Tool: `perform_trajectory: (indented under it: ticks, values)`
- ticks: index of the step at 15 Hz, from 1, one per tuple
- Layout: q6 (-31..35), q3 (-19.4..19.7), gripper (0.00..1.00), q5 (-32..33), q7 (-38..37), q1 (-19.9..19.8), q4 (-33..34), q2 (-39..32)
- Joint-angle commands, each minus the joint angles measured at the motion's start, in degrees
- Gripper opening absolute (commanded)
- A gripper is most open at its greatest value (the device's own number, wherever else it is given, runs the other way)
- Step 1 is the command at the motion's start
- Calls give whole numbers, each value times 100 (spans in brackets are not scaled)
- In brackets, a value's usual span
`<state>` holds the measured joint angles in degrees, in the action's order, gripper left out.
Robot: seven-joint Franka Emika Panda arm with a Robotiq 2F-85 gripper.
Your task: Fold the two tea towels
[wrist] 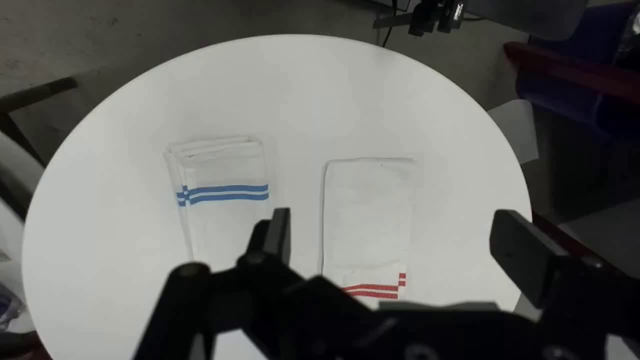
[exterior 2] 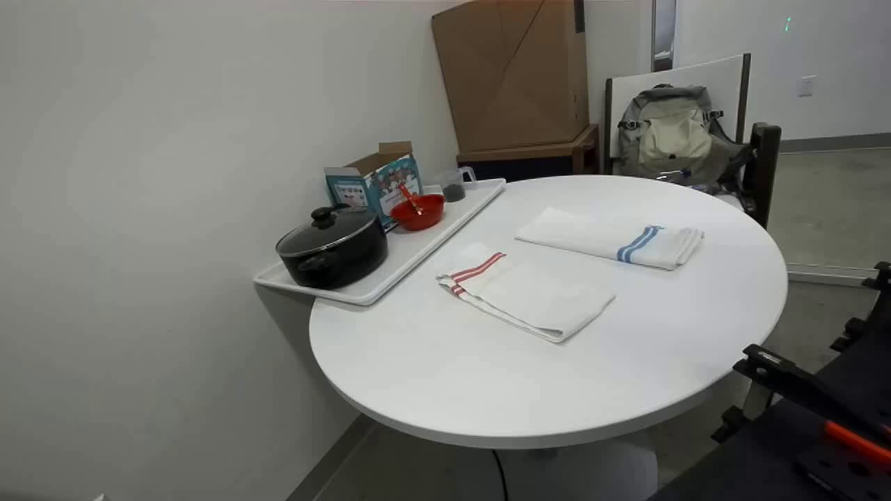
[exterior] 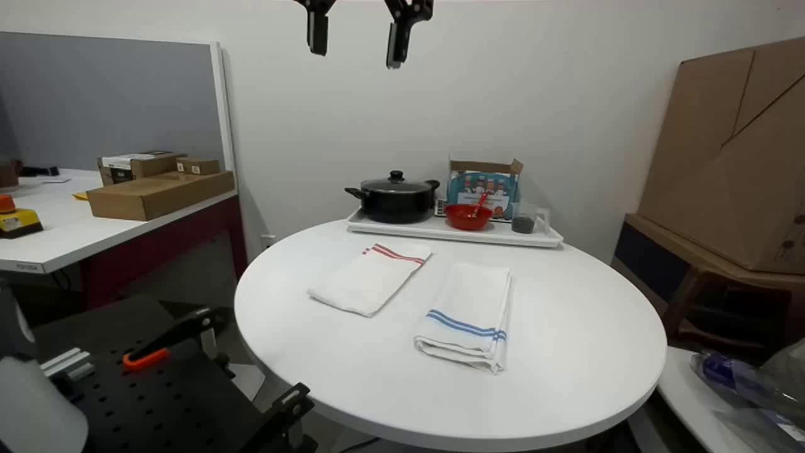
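- Hanging high over the round white table (exterior: 585,352), the gripper (exterior: 356,60) has its two fingers spread wide apart, with the wall (exterior: 566,100) showing between them.
- The red-striped towel (exterior: 371,283) lies flat on the table, folded into a neat shape with four sides. Its red stripes are at the end close to the white tray (exterior: 434,234).
- The blue-striped towel (exterior: 468,299) lies flat on the table too, folded long and thin. Its blue stripes are near the end away from the tray, and there you can see the layers piled up.
- The two towels are side by side and do not touch.
- In the wrist view, dark parts of the gripper cover a bit of each towel.
- The tray sits by the wall, and one end pokes out past the table's edge.
- On the tray are a black pot (exterior: 396,206) with a lid, a red bowl (exterior: 462,218), a blue box (exterior: 483,182) with its top open, and a clear cup (exterior: 523,221) with something dark inside.
- The bowl is between the pot and the cup.
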<state>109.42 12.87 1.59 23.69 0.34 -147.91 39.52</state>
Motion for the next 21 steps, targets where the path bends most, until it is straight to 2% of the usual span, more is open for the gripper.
perform_trajectory:
  ticks: [1,2,5,9,11,13,17,21]
  values:
    - [-12,-41,100,-28,23,-46,10,-9]
    - [22,10,100,-443,-300,-9,14,-97]
    - [-136,93,100,-1246,-591,44,221,-487]
    - [240,-29,100,-2028,-1288,-86,386,-1076]
    - [659,-92,100,-2478,-1608,-81,483,-1415]
    - [1220,-206,100,-2931,-1954,-61,517,-1718]
    - [2945,-566,100,-3752,-2492,37,384,-2346]
    - [4747,-1084,100,-4066,-3291,75,150,-2874]
